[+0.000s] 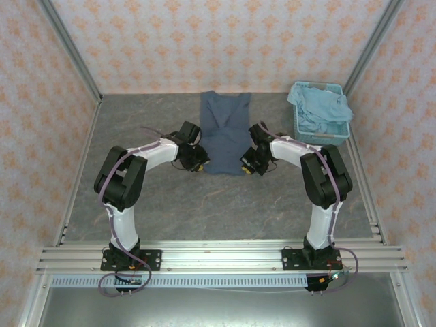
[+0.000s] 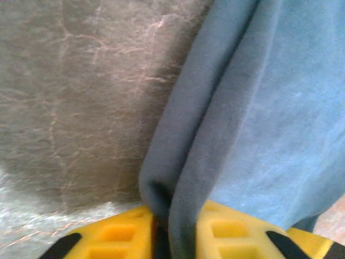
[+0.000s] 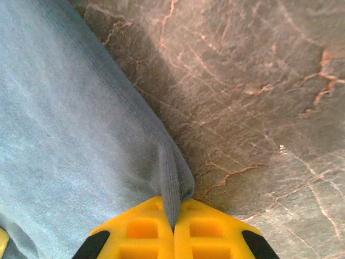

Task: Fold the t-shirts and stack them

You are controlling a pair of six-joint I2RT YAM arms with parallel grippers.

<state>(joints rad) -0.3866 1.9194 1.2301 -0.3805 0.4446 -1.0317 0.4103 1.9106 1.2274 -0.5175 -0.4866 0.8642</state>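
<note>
Progress: early, by my read. Of the two, dark slate-blue t-shirt (image 1: 225, 133) lies flat mid-table toward the far edge, w/ what seems the collar end away from the arms and the hem end nearer. It looks narrowed to a long strip, sides tucked in, so lengthwise folds seem done. Crosswise fold not yet made. The pale sky-blue t-shirt (image 1: 325, 107) sits crumpled in basket (image 1: 320, 138) at far right corner of table (image 1: 204, 211), apparently untouched; no stack yet. Left to do: fold dark one hem-to-collar, then take out, fold & stack the 2nd.

Left gripper (image 1: 199, 163) is at near left corner of the dark shirt. Left wrist view shows its yellow fingers (image 2: 118, 234) clamped on a thick roll of fabric edge, several layers between them. Right gripper (image 1: 246, 165) is at near right corner. Right wrist view has its fingers pressed nearly together w/ a thin hem corner nipped between. Whether cloth is off the table yet, can't tell.

Look of shirt: soft knit, matte, faint fuzz. Left edge doubled & rolled, right edge thinner & flatter. Limp stuff, prob sags betw the 2 grips once raised.
</note>
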